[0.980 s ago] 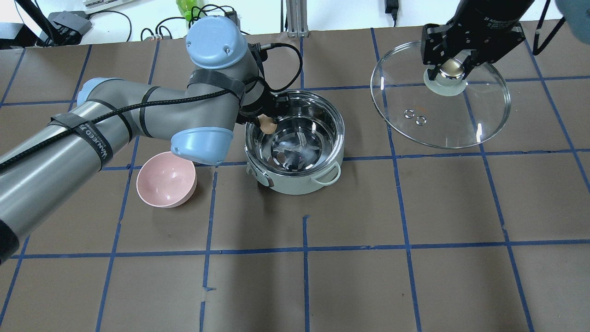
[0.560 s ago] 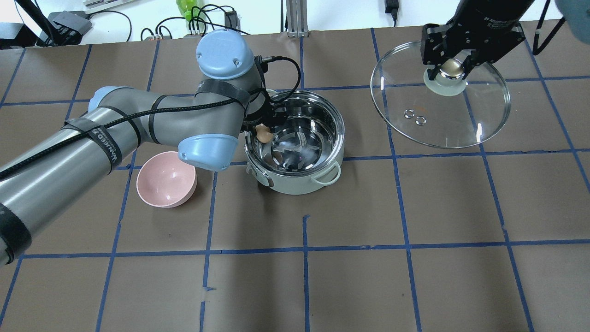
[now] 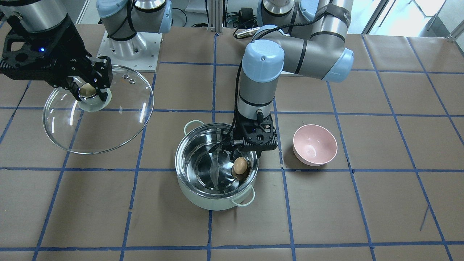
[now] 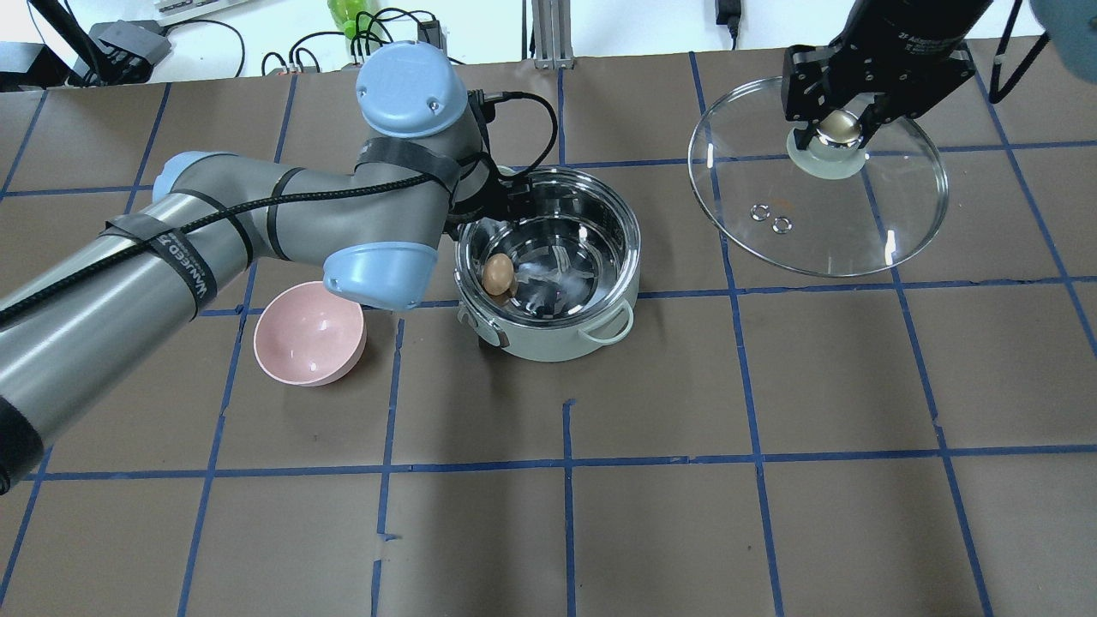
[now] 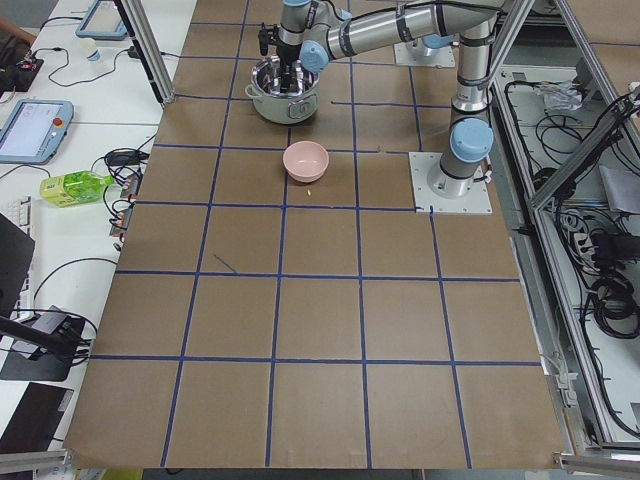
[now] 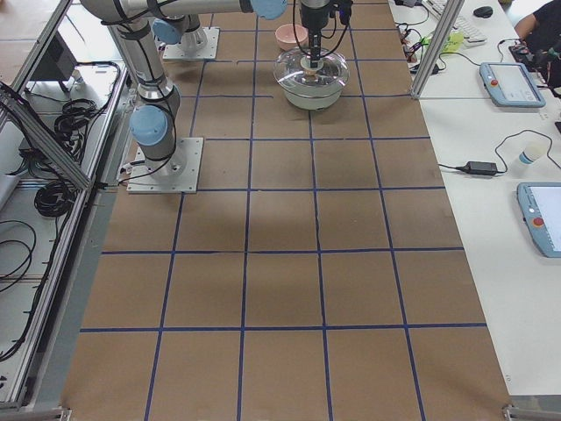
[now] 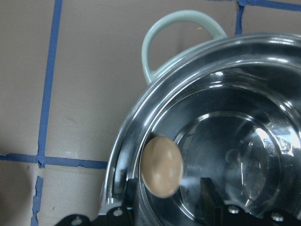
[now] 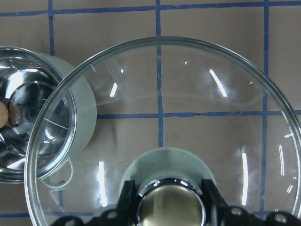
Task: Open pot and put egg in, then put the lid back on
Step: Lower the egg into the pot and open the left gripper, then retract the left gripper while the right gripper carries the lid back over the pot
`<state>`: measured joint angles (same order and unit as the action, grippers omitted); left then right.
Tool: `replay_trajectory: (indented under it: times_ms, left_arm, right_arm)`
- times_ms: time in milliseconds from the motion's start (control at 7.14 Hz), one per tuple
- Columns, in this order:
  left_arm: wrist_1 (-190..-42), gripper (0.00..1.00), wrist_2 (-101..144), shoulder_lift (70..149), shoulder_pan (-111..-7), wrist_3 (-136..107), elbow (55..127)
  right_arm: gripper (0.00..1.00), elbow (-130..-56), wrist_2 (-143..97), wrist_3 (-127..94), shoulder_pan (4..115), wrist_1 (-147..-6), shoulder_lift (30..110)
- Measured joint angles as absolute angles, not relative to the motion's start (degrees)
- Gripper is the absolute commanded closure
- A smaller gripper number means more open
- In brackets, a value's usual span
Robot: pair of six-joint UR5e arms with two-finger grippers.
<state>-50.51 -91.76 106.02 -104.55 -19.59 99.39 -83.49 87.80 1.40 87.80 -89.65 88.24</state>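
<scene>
The mint-green pot (image 4: 548, 343) stands uncovered at mid-table. The brown egg (image 4: 498, 274) is inside it, against the steel wall on the robot's left side. In the left wrist view the egg (image 7: 162, 165) is blurred and free of the fingers. My left gripper (image 3: 239, 154) is open just above the egg at the pot's rim. My right gripper (image 4: 838, 128) is shut on the knob of the glass lid (image 4: 840, 231) and holds it up, tilted, to the far right of the pot. The lid (image 8: 188, 94) fills the right wrist view.
An empty pink bowl (image 4: 308, 334) stands on the brown paper to the left of the pot, under my left arm's elbow. Blue tape lines grid the table. Cables and a green bottle lie beyond the far edge.
My left gripper has opened and let go of the egg, which dropped from the pot's rim down inside the pot. The left wrist shifted slightly. The right arm and lid have not moved.
</scene>
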Motion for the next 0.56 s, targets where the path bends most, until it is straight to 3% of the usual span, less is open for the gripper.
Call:
replay_trajectory:
  times_ms: [560]
  left_arm:
    - [-69.06,0.00,-91.28,94.52,-94.59,-8.17,95.63]
  right_arm:
    - [0.95,-81.83,87.03,-4.04,91.33,-91.15,85.61]
